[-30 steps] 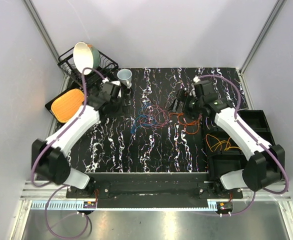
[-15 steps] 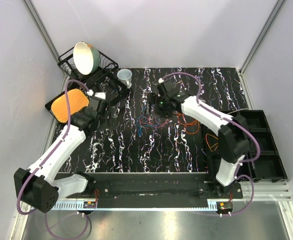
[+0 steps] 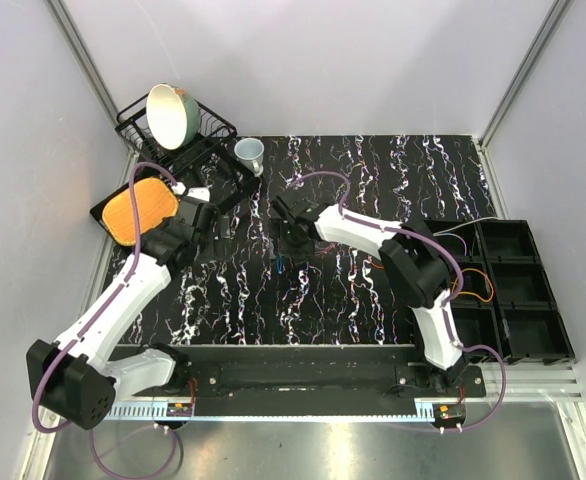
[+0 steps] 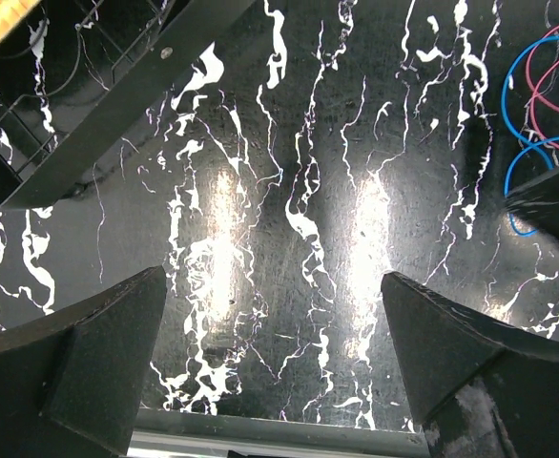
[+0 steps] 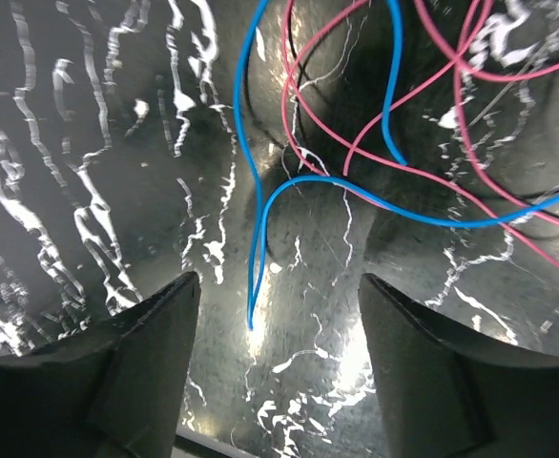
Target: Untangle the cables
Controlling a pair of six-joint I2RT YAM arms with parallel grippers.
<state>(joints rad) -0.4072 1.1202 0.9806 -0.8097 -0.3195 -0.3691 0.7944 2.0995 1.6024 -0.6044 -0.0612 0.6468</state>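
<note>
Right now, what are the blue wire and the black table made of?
Blue wire: probably smooth plastic coating; it bends in soft loops. Table: glossy black with white veins and lamp glare; marble or printed sheet, cannot tell.

Cables [image 5: 258,248] beneath right gripper [image 5: 275,315]

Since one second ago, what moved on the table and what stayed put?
The right pincer swung left across the table. It now hovers open over the blue and pink cables, holding nothing. The left pincer drew back to the left and nearer the arm bases, and it is open too. The bowl, cup and rack stayed put.
</note>
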